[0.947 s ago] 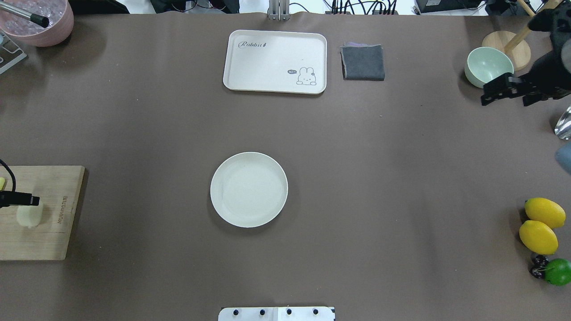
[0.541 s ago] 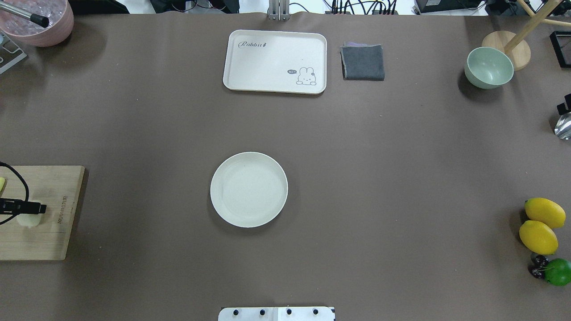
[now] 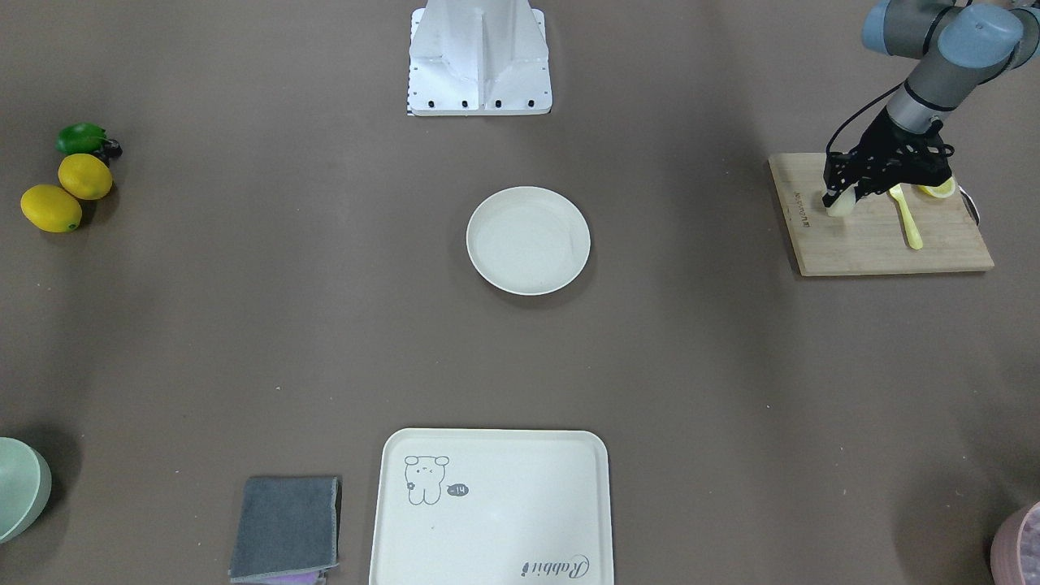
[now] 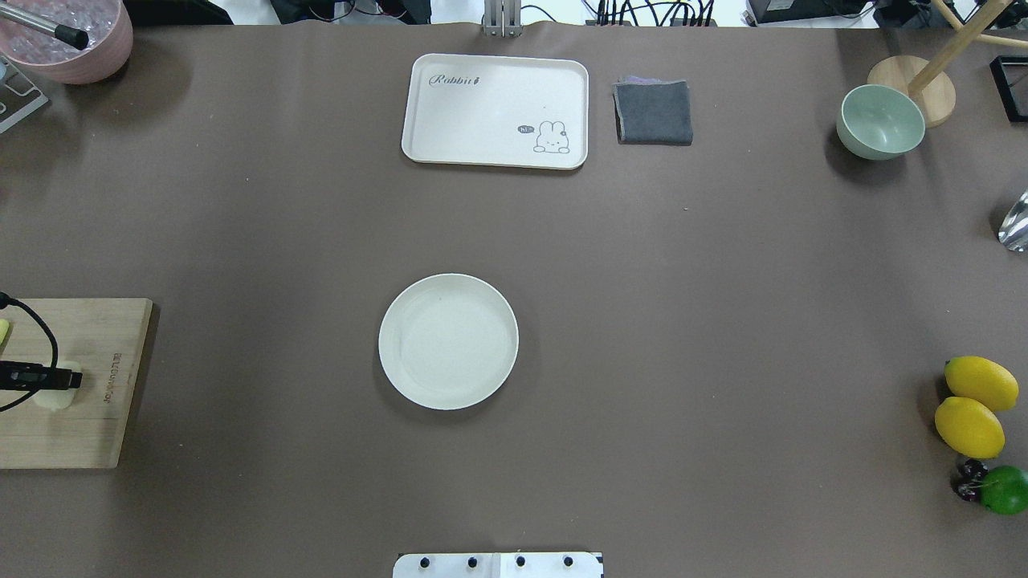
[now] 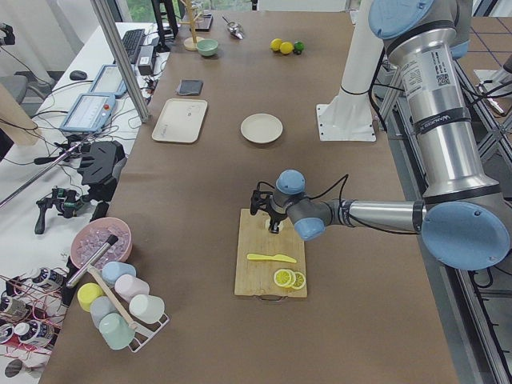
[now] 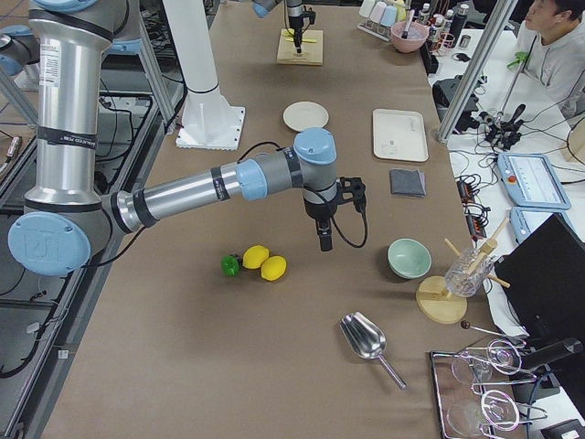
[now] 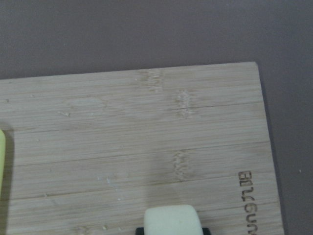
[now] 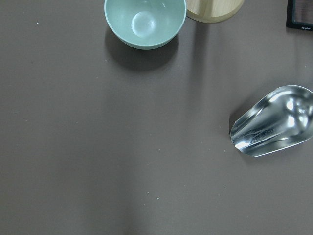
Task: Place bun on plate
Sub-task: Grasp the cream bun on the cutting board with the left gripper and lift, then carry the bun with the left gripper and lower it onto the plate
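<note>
Brown desk (image 4: 683, 321). Left fingers (image 4: 60, 376) are closed on the bun (image 7: 172, 221), which rests on the board (image 4: 96, 433) at the desk's left edge, well apart from the plate (image 4: 448, 341). The right fingers (image 6: 325, 240) are open. Risk: the smooth bun slips from a shallow pinch in transit.

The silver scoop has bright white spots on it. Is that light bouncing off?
Yes: in the right wrist view the metal scoop shows bright glare patches; the green bowl there also shows a bright patch inside; in the overhead view the scoop gleams too.
</note>
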Motion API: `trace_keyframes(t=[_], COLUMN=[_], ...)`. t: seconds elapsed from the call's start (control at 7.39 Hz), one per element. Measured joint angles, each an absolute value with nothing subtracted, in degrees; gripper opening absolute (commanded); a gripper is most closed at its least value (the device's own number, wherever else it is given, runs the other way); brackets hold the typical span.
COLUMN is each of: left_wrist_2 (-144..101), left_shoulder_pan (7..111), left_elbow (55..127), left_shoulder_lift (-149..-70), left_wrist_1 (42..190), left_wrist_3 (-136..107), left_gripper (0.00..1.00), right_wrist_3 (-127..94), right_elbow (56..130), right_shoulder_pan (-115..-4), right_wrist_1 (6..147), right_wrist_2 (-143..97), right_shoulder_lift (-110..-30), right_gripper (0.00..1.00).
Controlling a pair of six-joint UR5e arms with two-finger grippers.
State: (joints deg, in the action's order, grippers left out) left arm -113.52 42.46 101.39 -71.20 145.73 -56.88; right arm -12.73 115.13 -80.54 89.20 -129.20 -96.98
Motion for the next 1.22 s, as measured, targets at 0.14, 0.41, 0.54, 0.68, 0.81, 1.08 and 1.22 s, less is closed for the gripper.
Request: trace_keyframes(t=[0.14, 0.41, 0.54, 0.68, 0.81, 1.08, 1.22], left_wrist_2=[-114.47, -116.99, -117.51, -117.67, -117.67, -116.04, -112.62], left_shoulder_pan=[42.74, 43.11, 43.13, 43.01, 42.51, 39.41, 35.71], left_elbow=[102.98, 105.83, 106.18, 106.14, 106.05, 105.65, 104.48], left_shoulder_lift=[-71.57, -75.13, -78.96, -83.85, -88.71, -99.03, -104.69], left_wrist_1=[145.35, 144.27, 143.0, 140.84, 138.41, 131.32, 127.81], left_wrist_3=[-56.94, -58.18, -60.2, -63.07, -65.81, -71.01, -74.26], left_gripper=[0.38, 0.38, 0.38, 0.38, 0.38, 0.38, 0.38], right_wrist_3=[-12.32, -9.35, -6.31, -2.38, 1.18, 5.23, 6.44], right_elbow=[115.04, 114.29, 113.35, 112.35, 111.54, 110.8, 110.64], right_shoulder_pan=[-80.92, -82.25, -83.65, -85.68, -87.88, -91.87, -93.15], right_wrist_1=[89.21, 89.21, 89.16, 89.1, 89.15, 88.67, 88.51], right_wrist_2=[-129.23, -129.28, -129.41, -129.59, -129.73, -131.04, -131.45], right_shoulder_lift=[-97.28, -98.64, -99.67, -101.12, -102.54, -106.11, -107.58], right_gripper=[1.0, 1.0, 1.0, 1.0, 1.0, 1.0, 1.0])
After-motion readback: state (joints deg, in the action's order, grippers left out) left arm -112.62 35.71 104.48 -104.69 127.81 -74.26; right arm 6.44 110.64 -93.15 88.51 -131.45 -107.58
